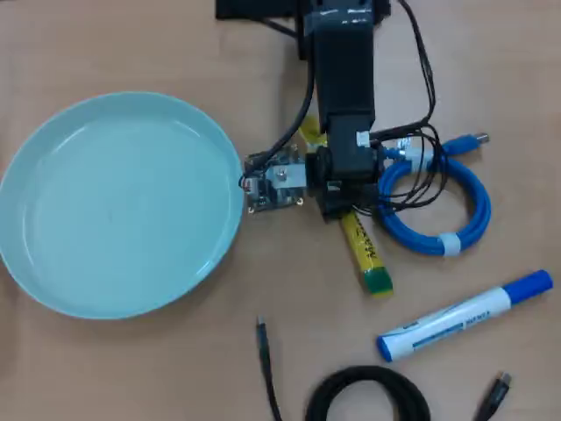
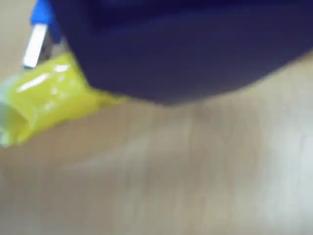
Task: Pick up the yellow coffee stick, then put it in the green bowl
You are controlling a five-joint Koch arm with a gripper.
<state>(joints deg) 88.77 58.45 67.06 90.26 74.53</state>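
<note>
**Spotter:** Where's the sachet right now?

**Operator:** From the overhead view I see the yellow coffee stick (image 1: 365,253) lying on the wooden surface (image 1: 175,368), running diagonally. Its green-banded end points toward the bottom of that view; its upper part is hidden under my arm (image 1: 344,79). A little yellow shows again on the far side of the arm, up near the wrist.

**Spotter:** And the end effector?

**Operator:** The end effector (image 1: 337,206) sits directly over the stick's middle. Looking down, the jaws are stacked beneath the wrist housing, so I cannot tell whether they are apart or clamped on the foil. My wrist view is badly blurred: a dark mass fills the top, with one yellow end of the stick (image 2: 46,98) poking out at the left.

**Spotter:** The bowl?

**Operator:** The green bowl (image 1: 53,175) is on the left of the overhead view, nothing in it, its rim just beside the small circuit board on my wrist.

**Spotter:** Anything crowding you?

**Operator:** A coiled blue cable (image 1: 473,206) lies just right of the arm, a white-and-blue marker (image 1: 465,316) lower right, and a black cable (image 1: 368,395) along the bottom edge.
</note>
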